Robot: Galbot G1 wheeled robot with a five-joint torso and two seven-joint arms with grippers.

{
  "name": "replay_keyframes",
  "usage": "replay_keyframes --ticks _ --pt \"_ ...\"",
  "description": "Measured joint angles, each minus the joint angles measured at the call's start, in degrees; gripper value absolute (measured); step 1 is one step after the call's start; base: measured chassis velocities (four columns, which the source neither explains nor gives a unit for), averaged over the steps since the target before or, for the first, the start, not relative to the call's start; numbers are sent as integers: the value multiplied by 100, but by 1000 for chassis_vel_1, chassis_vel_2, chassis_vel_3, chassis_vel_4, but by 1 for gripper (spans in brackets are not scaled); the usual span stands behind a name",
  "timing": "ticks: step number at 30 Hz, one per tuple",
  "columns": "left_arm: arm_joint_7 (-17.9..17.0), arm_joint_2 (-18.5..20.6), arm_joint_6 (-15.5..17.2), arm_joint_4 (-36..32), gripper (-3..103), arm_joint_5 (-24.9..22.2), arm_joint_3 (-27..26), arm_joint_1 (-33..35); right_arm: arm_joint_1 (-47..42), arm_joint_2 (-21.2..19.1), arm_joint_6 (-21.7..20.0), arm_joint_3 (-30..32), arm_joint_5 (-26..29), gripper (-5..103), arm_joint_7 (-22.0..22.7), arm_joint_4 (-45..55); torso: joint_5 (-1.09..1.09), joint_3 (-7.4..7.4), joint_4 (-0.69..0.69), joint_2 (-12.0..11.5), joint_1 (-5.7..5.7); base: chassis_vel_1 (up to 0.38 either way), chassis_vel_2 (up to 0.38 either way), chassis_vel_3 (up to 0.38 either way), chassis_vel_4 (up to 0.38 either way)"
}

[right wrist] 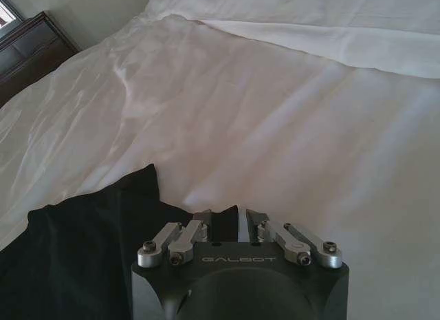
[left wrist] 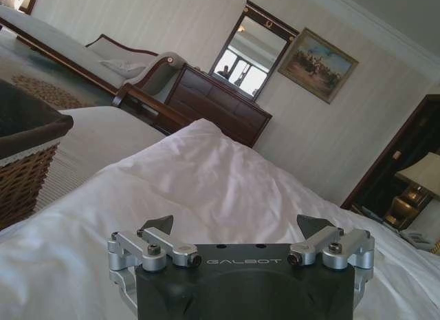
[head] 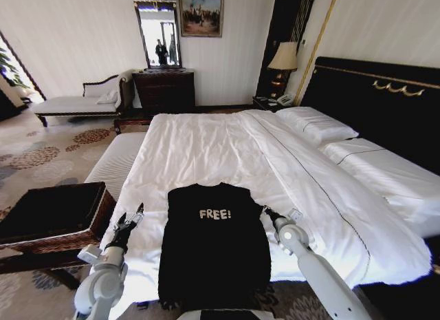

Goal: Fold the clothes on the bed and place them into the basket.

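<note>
Hotel bedroom, patterned carpet. Broad bed [head: 206,148] in smooth white sheets, faintly creased. Black shirt [head: 214,244] of soft matte cloth, spread flat near the foot edge, unfolded. Rectangular woven wicker basket [head: 103,208] beside the bed, dark-lined, nothing inside. Folding and placing both left. Left gripper [head: 130,218] beside the shirt, jaws spread wide. Right gripper [right wrist: 227,222] at the shirt's edge, jaws slightly open and still opening at a corner of black cloth.

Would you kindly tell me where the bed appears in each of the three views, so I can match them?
Head view: the bed spans centre and right, up to the headboard.
Left wrist view: its white sheet stretches from the foreground toward the wall.
Right wrist view: its sheet stretches beyond the black shirt.
Shared landmark: the dark wooden dresser.
</note>
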Motion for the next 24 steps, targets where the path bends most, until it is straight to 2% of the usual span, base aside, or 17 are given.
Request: replay_keyframes --ticks 1,3,4,6,7,10,11,13,16,17,19,20,22,23,24 --pt "0 0 0 0 100 0 0 0 0 0 0 0 0 28 0 0 0 0 0 0 0 0 0 0 0" --pt "-1 -3 0 -11 100 1 -5 13 45 20 0 -39 -4 38 -13 -45 0 0 0 0 0 0 0 0 0" --pt "-1 -3 0 -18 100 1 -10 24 68 35 0 -58 -14 38 -18 -76 0 0 0 0 0 0 0 0 0" --pt "-2 -3 -2 -19 100 1 -17 36 92 55 5 -84 -54 50 -26 -121 0 0 0 0 0 0 0 0 0" --pt "-2 -3 -2 -19 100 1 -17 36 92 55 5 -84 -54 50 -26 -121 0 0 0 0 0 0 0 0 0" --pt "-4 -3 -5 -24 100 2 -20 44 100 66 16 -105 -102 65 -34 -169 0 0 0 0 0 0 0 0 0" --pt "-5 -2 -6 -27 100 3 -20 45 100 66 18 -108 -108 60 -35 -170 0 0 -1 0 0 0 0 0 0" --pt "-5 -2 -6 -31 100 2 -20 46 99 63 21 -109 -115 60 -36 -170 0 0 -1 0 0 0 0 0 0" --pt "-8 -2 -6 -34 100 3 -18 46 88 43 24 -109 -122 44 -37 -158 0 0 -1 0 0 0 0 0 0" --pt "-8 -2 -6 -34 100 3 -18 46 88 43 24 -109 -122 44 -37 -158 0 0 -1 0 0 0 0 0 0" --pt "-9 -2 -6 -34 100 3 -16 45 86 36 27 -111 -122 33 -46 -154 0 0 -1 0 0 0 0 0 0" --pt "-9 -1 -7 -34 100 3 -14 44 86 36 31 -112 -124 33 -52 -154 0 0 -1 0 0 0 0 0 0" --pt "-10 -3 -6 -34 100 5 -13 44 85 43 38 -115 -133 22 -64 -153 0 0 -1 0 0 0 0 0 0" --pt "-10 -3 -6 -34 100 5 -13 44 85 43 38 -115 -133 22 -64 -153 0 0 -1 0 0 0 0 0 0" --pt "-10 -4 -6 -35 100 5 -12 45 85 50 41 -120 -140 17 -68 -151 0 0 -1 0 0 0 0 0 0"
